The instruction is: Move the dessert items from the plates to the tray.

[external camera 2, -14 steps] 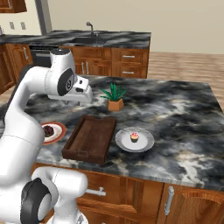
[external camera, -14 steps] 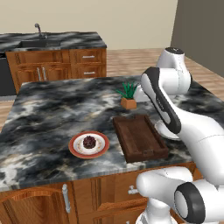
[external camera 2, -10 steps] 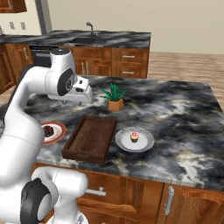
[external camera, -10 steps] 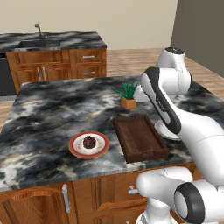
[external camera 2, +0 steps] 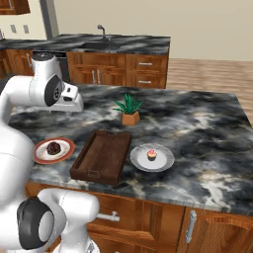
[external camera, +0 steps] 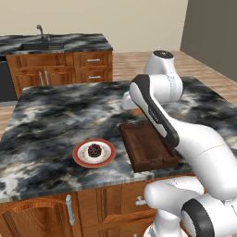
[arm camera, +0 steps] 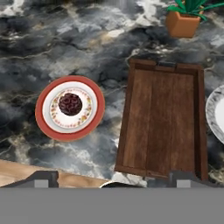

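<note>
A dark chocolate lump (arm camera: 70, 103) sits in the middle of the red-rimmed plate (arm camera: 43, 118), left of the brown wooden tray (arm camera: 164, 118). The same lump (external camera 2: 53, 147) and red-rimmed plate (external camera 2: 67, 146) lie near the counter's front left. The tray (external camera 2: 101, 156) holds nothing. To its right, a small pink-topped cupcake (external camera 2: 152, 154) stands on the whitish plate (external camera 2: 165, 159). My gripper (arm camera: 114, 180) hangs open high above the counter, over the tray's near left corner, with its fingertips (arm camera: 41, 178) far apart and nothing between them.
A green plant in an orange pot (external camera 2: 129, 108) stands behind the tray. The counter's front edge (external camera 2: 148, 197) runs just below the plates. My arm (external camera: 152, 111) crosses over the tray's far end. A sink counter (external camera 2: 118, 44) stands at the back.
My arm has swung a little to the left, towards the red-rimmed plate, and now hides the plant in the left base view. The plates, sweets and tray have not moved.
</note>
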{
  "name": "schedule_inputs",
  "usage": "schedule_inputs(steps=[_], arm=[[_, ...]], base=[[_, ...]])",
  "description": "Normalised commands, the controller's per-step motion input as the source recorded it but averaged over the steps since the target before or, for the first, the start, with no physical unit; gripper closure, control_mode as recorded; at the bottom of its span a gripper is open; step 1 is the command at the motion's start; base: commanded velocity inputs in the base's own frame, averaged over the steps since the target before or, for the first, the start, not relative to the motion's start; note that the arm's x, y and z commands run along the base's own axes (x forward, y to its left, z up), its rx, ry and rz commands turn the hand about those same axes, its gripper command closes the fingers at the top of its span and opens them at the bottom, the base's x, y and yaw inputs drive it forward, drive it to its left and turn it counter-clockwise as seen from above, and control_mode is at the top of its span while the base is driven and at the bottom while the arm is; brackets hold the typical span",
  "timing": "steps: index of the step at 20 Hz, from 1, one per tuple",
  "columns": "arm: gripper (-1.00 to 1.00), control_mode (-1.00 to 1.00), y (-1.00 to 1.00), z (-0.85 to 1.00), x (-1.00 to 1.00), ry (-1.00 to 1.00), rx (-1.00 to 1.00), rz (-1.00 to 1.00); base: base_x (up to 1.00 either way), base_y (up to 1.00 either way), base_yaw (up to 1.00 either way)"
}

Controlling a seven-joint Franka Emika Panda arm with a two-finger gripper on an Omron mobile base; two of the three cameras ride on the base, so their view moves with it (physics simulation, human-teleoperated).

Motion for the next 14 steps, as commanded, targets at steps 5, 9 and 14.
schedule_inputs(steps=[5,9,14], arm=[[-1.0,-1.0,0.81,0.04,0.04,0.14,-0.06,0.06],[-1.0,-1.0,0.51,0.0,0.26,0.23,-0.08,0.02],[-1.0,-1.0,0.07,-0.04,0.45,0.07,-0.02,0.0]], base=[[0.0,0.0,0.0],[0.0,0.0,0.0],[0.0,0.0,0.0]])
